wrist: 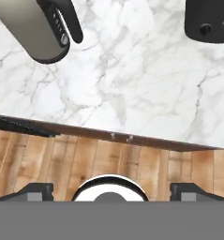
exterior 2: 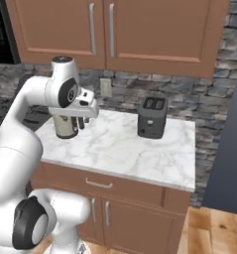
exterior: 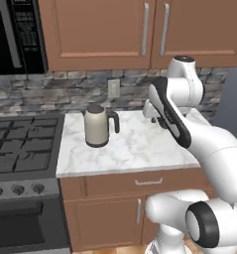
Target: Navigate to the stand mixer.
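The jaws sit at the bottom edge of the hand view, their two dark tips far apart near the lower left and lower right corners, so they stand spread with nothing between them. In the right base view they hang below the white wrist at left of centre, above the front part of the marble table.

Directly beyond them in the hand view runs the front edge of the table, with wooden floor below it across the middle of the frame. At the upper left of that view lies the cream kettle with its black handle; at the upper right corner is a dark boxy toaster. In the left base view the kettle stands upright at centre left of the marble, the arm hiding the right part of the surface. In the right base view the toaster stands near the back wall at centre, well apart from the kettle.

Further out, a gas stove fills the lower left of the left base view, a black microwave the upper left, and brown wall cabinets run along the top.

The stand mixer cannot be seen on this stretch of table. Judged from that, the task is at an early or middle stage: the base faces the wrong section of kitchen and likely has driving left to do before the mixer comes before it.
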